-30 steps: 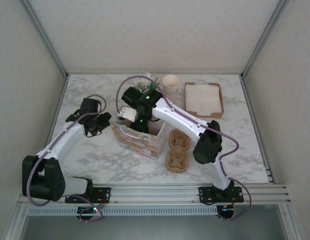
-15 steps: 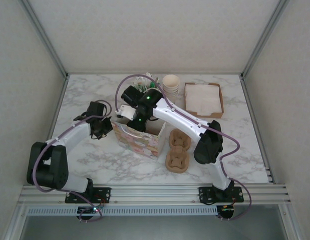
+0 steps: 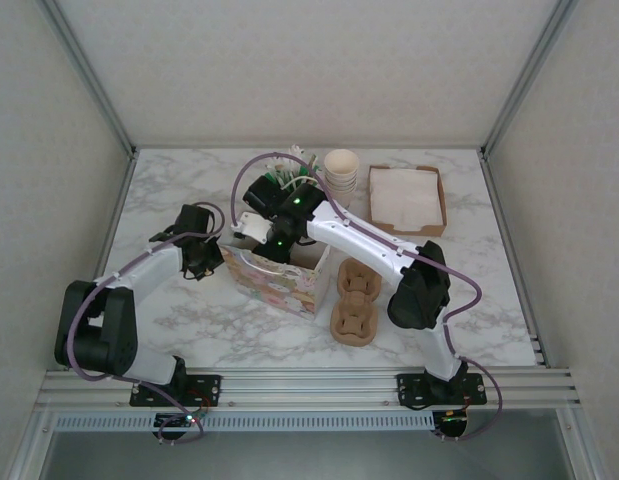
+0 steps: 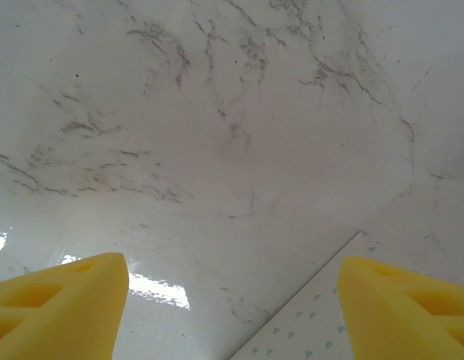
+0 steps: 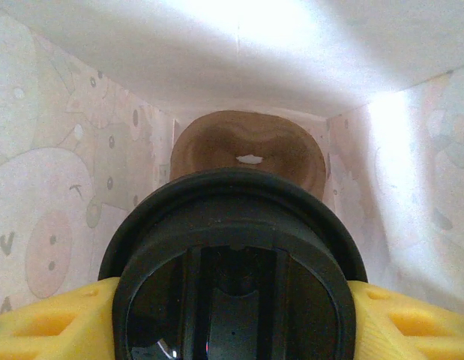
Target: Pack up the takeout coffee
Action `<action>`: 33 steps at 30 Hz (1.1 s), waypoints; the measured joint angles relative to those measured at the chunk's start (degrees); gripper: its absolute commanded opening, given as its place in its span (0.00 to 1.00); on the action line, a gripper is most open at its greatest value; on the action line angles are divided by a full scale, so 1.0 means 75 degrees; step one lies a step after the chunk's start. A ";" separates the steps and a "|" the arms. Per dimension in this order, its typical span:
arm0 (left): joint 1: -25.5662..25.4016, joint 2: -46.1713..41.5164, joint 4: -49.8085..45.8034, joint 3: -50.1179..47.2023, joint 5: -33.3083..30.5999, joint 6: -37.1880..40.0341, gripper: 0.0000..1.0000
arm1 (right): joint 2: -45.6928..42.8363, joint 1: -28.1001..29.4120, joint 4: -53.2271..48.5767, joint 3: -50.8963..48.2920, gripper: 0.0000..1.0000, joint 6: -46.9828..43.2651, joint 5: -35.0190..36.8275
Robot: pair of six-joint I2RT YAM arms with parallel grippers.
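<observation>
Black-lidded takeout coffee point(image 5: 235, 277) clamped in right gripper point(image 5: 232, 322) — low inside paper bag point(image 3: 272, 278), over seemingly a brown carrier point(image 5: 246, 146) | left gripper point(image 4: 232, 300) wide, empty, lower frame beside bag | remaining — release, withdrawal

Overhead, two wrist close-ups; common bag point(image 3: 274, 280)

The takeout coffee point(image 5: 235, 277) lid was cut off at the bottom edge, with the cup body hidden beneath it. The brown carrier point(image 5: 246, 146) behind was half covered. Right claw point(image 5: 232, 289) fingers point(image 5: 44, 319) were cropped at the lower corners, as were left claw point(image 4: 232, 264) fingers point(image 4: 55, 307). The bag point(image 4: 306, 326) corner was cropped. Small items point(image 3: 289, 177) behind the right arm were too small to tell.
</observation>
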 measured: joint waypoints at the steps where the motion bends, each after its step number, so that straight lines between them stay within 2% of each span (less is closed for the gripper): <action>1: 0.0000 0.0000 0.0000 0.0000 0.0000 0.0000 0.74 | 0.0000 0.0000 0.0000 0.0003 0.52 0.0006 0.0009; 21: 0.0000 0.0044 0.0035 0.0000 -0.0003 0.0000 0.74 | -0.0102 0.0000 0.0871 -0.0166 0.53 0.0233 -0.0012; 33: -0.0003 0.0114 0.0058 -0.0041 -0.0003 0.0000 0.74 | -0.0061 0.0012 0.0903 -0.0341 0.53 0.0227 0.0050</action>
